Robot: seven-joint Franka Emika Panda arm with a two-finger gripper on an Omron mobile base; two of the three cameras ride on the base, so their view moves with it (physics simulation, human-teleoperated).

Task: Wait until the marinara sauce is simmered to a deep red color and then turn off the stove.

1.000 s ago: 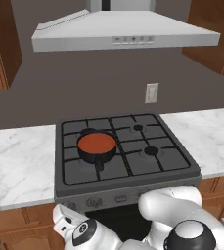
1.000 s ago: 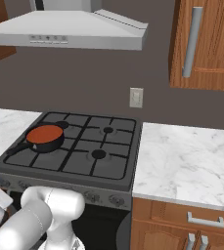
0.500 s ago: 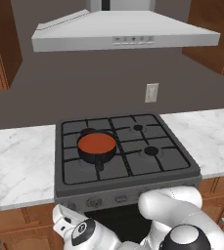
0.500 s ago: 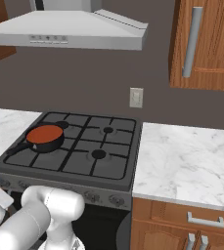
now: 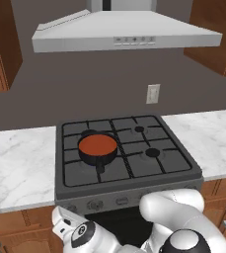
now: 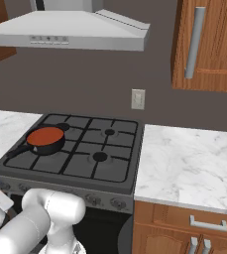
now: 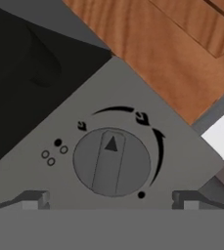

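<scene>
The marinara sauce [image 5: 98,145] [image 6: 45,135] is a flat orange-red disc in a small black pan on the front left burner of the stove [image 5: 156,168] [image 6: 112,161]. In the hand view a round grey knob [image 7: 111,162] on the stove's front panel sits dead ahead, its arrow mark pointing toward the top of the picture. My gripper [image 7: 111,199] is open, its two fingertips [image 7: 33,197] spread wide to either side of the knob and not touching it. In the left base view the hand hangs low, in front of the left end of the panel.
A grey range hood [image 5: 129,34] hangs over the cooktop. Marble counter [image 5: 20,168] [image 6: 194,163] runs on both sides, with wooden drawers [image 6: 194,223] below. A wall outlet [image 5: 153,93] is behind the stove. A wooden cabinet [image 6: 209,44] hangs at the upper right.
</scene>
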